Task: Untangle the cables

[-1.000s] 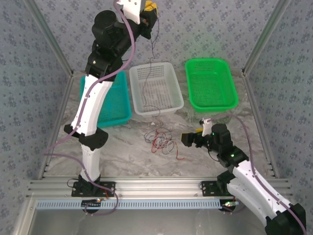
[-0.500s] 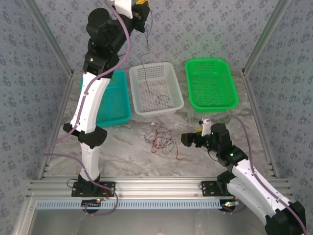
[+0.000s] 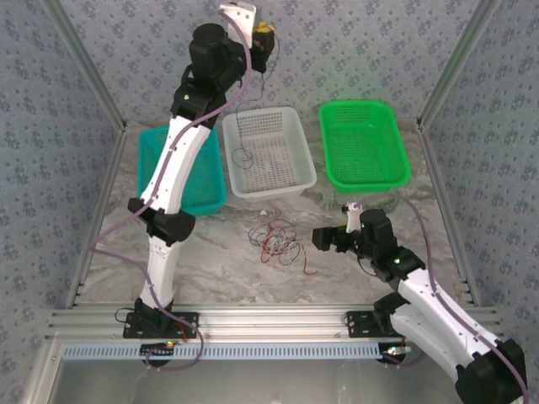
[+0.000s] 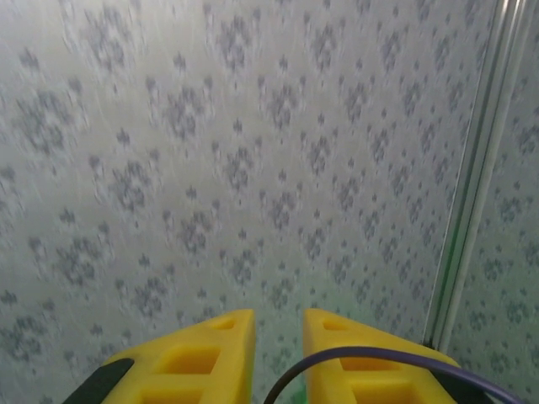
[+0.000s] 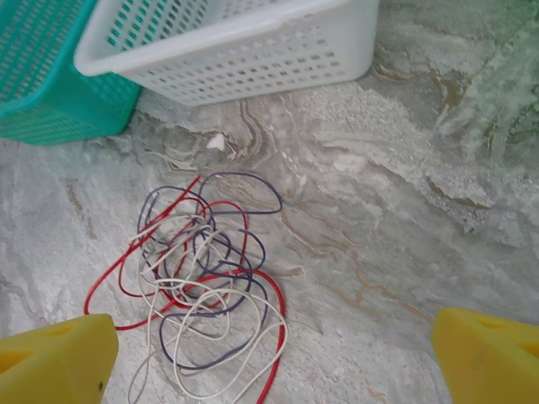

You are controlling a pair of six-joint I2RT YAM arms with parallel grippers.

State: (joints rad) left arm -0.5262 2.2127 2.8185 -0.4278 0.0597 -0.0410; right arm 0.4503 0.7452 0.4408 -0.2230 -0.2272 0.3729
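1 cable in left tool; tangle before right tool.

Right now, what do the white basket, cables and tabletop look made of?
White basket: moulded plastic, slightly glossy, judging by its regular slotted walls.
Cables: thin wires in smooth, plastic-looking insulation, red, purple and whitish; they hold loose curls.
Tabletop: marble-patterned with grey-brown veins; stone or printed laminate, cannot tell.
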